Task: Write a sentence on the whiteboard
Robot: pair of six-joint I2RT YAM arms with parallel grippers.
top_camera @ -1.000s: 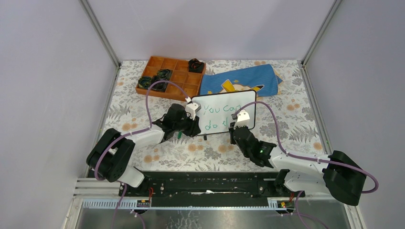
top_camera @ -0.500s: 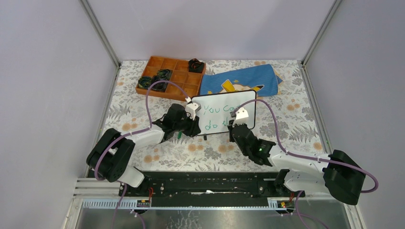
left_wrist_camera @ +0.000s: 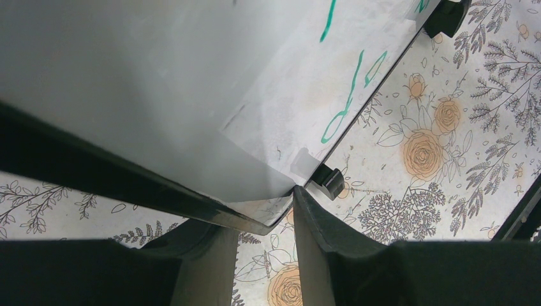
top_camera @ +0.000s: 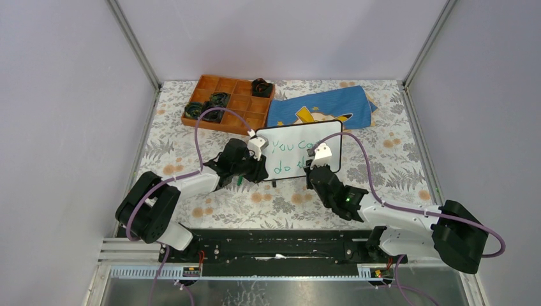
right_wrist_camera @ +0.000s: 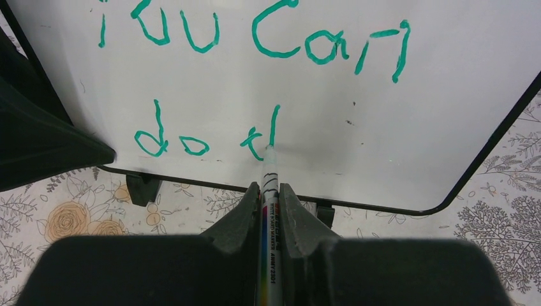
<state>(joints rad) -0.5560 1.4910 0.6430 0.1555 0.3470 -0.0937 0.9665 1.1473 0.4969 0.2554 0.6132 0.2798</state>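
The whiteboard (top_camera: 322, 135) stands tilted on its small black feet at mid-table. On it is the green sentence (right_wrist_camera: 274, 55): "You can" above "do t" and a fresh upright stroke (right_wrist_camera: 274, 124). My right gripper (right_wrist_camera: 268, 188) is shut on a white marker (right_wrist_camera: 270, 172), whose tip touches the board just under that stroke. In the top view my right gripper (top_camera: 315, 169) sits at the board's lower edge. My left gripper (left_wrist_camera: 261, 213) is shut on the board's lower left corner (left_wrist_camera: 281, 204). In the top view my left gripper (top_camera: 258, 167) is at the board's left side.
An orange compartment tray (top_camera: 242, 105) holding dark bundles sits at the back left. A blue cloth with yellow print (top_camera: 332, 105) lies behind the board. Floral table covering (top_camera: 383, 172) spreads all round, with grey walls on both sides.
My right gripper has crept slightly up and left along the board with the marker. The left arm and the board have stayed still.
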